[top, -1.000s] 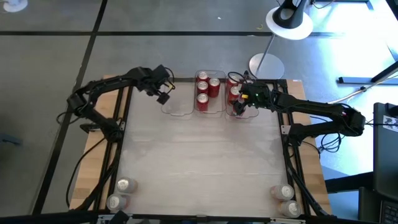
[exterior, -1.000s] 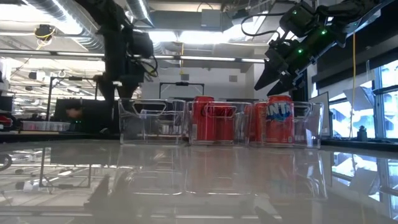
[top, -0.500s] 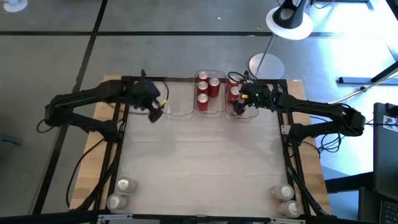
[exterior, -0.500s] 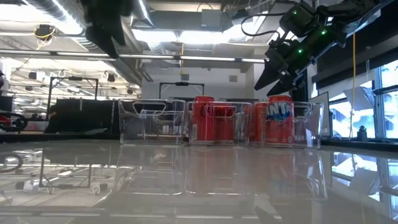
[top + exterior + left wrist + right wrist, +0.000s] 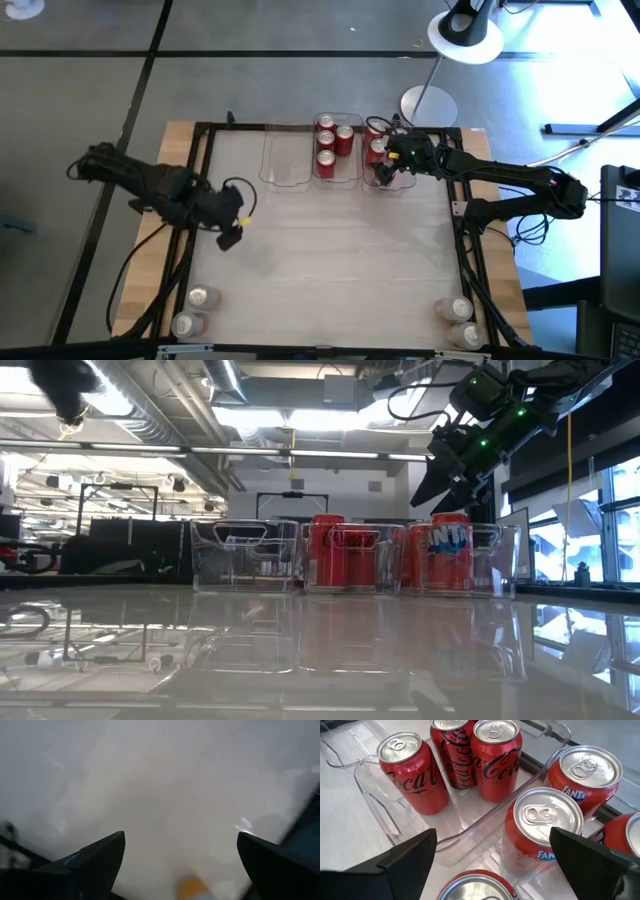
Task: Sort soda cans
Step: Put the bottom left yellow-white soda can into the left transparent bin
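Note:
Red soda cans stand upright in two clear bins at the table's far edge: four Coca-Cola cans [image 5: 410,775] in the middle bin [image 5: 335,150], and Fanta cans [image 5: 542,835] in the right bin [image 5: 385,165]. My right gripper [image 5: 385,172] hovers open just above the Fanta cans [image 5: 450,550] and touches none of them. My left gripper [image 5: 232,228] hangs open over bare table near the left edge, with nothing between its fingers [image 5: 100,860]. Two silver-topped cans [image 5: 203,297] stand at the near left corner and two [image 5: 458,310] at the near right corner.
A third clear bin [image 5: 285,160], left of the other two, holds nothing. A lamp base [image 5: 428,103] stands just beyond the far edge. The black frame rails [image 5: 195,190] run along the table's sides. The wide middle of the table [image 5: 330,250] is bare.
My left gripper has swung away from the empty left bin at the far edge, toward the table's left and near edges, turning as it went and rising out of the low view. It has stayed open. The cans have not moved.

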Motion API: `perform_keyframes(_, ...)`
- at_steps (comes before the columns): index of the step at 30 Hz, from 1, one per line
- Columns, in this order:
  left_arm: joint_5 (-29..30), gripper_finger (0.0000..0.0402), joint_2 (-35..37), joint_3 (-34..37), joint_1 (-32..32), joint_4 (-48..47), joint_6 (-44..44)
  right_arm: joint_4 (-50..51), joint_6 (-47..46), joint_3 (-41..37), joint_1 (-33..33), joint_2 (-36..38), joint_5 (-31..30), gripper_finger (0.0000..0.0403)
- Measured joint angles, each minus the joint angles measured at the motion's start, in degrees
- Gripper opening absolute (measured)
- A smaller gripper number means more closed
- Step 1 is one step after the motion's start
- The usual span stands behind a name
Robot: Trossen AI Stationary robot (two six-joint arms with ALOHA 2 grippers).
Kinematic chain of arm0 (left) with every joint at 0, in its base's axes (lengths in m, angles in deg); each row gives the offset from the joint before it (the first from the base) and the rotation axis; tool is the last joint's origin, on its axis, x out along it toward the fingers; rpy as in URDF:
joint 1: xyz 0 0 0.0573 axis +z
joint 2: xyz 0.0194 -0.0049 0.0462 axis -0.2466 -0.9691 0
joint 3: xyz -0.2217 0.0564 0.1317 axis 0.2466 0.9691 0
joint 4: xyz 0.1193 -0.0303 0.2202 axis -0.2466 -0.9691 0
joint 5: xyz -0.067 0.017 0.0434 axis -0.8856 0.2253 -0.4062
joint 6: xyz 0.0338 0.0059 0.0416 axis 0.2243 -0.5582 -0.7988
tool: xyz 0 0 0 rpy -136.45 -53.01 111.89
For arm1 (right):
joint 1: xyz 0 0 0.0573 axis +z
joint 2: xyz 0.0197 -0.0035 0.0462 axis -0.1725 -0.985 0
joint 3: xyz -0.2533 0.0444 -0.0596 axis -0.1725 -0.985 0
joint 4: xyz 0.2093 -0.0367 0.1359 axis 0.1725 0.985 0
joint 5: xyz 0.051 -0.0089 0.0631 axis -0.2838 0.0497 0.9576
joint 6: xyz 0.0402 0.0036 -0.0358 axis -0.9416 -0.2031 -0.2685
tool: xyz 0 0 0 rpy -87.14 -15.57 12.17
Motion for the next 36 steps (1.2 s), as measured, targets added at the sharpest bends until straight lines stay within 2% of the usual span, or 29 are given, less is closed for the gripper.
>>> perform_keyframes(8, -5.1, 0.0373, -1.6, 0.0, -11.7, -0.2, 24.5, 0.8, -0.4, 0.0, 0.0, 0.0, 0.0, 0.0388)
perform_keyframes(16, -10.0, 0.0373, -6.8, 0.0, -20.2, 0.0, 39.2, 0.5, -0.4, 0.0, 0.0, 0.0, 0.0, 0.0388)
perform_keyframes(20, -13.6, 0.0373, -9.0, 0.0, -23.6, 1.4, 43.7, 0.5, 0.0, 0.0, 0.0, 0.0, 0.0, 0.0388)
perform_keyframes(25, -14.3, 0.0373, -10.7, 0.0, -26.4, 3.9, 47.9, 0.5, 0.1, 0.0, 0.0, 0.0, 0.0, 0.0388)
perform_keyframes(36, -14.5, 0.0373, -15.9, 0.4, -30.7, 7.4, 49.3, 0.5, 0.3, 0.0, 0.0, 0.0, 0.0, 0.0388)
